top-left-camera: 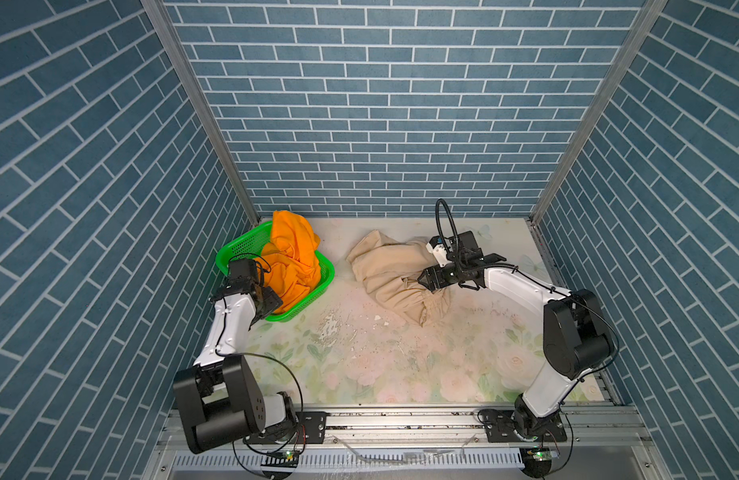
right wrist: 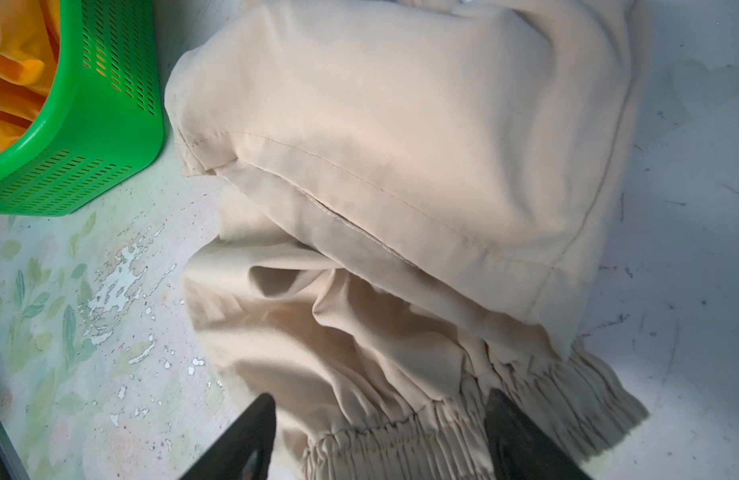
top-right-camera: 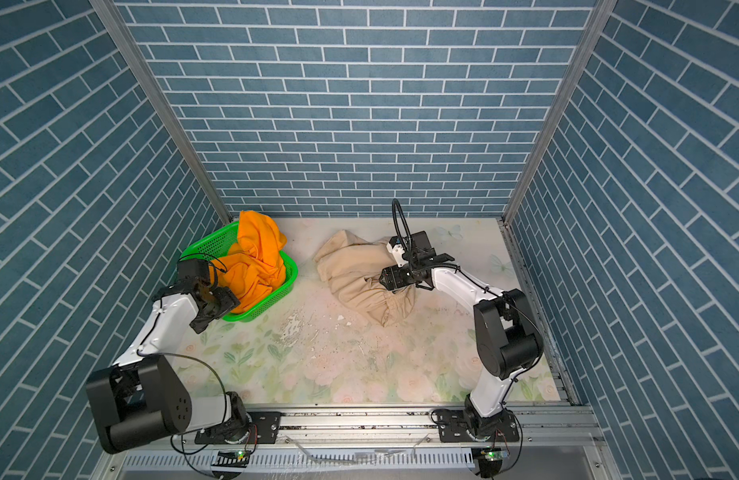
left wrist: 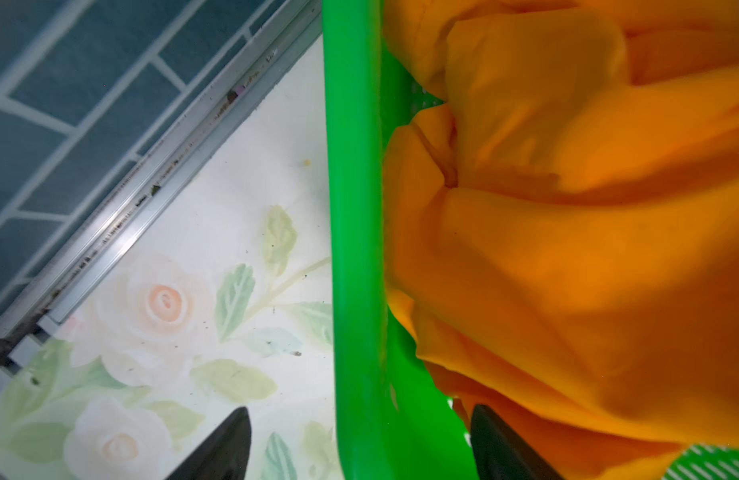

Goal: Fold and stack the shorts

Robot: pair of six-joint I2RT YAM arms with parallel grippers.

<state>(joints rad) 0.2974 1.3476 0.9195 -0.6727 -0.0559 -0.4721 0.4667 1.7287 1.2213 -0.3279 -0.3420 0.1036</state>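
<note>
A: Claw on the left [left wrist: 359, 415], seen from its wrist: apart or together?

B: Apart. Astride the rim of the green basket [left wrist: 355, 187], clear of it on both sides. One fingertip [left wrist: 226, 449] over the flowered tabletop [left wrist: 193, 249], its twin inside, close by the orange shorts [left wrist: 567, 270]. Nothing gripped.

A: And the right claw [right wrist: 380, 399]?

B: Apart too, low over the beige shorts [right wrist: 401, 145], with the gathered waistband [right wrist: 401, 440] between the fingertips. Hard to tell whether touching the cloth.

A: Lie of the beige pair?

B: Crumpled on the tabletop, just beside the basket on its right, not touching it. Waistband end nearer, legs bunched farther back, partly hidden under the right wrist in both top views.

A: Farther still?

B: Orange pair heaped in the basket at the left rear, rising well above the rim at the far end, close to the blue brick wall [top-left-camera: 380, 124]. Neither pair folded, neither stacked.
</note>
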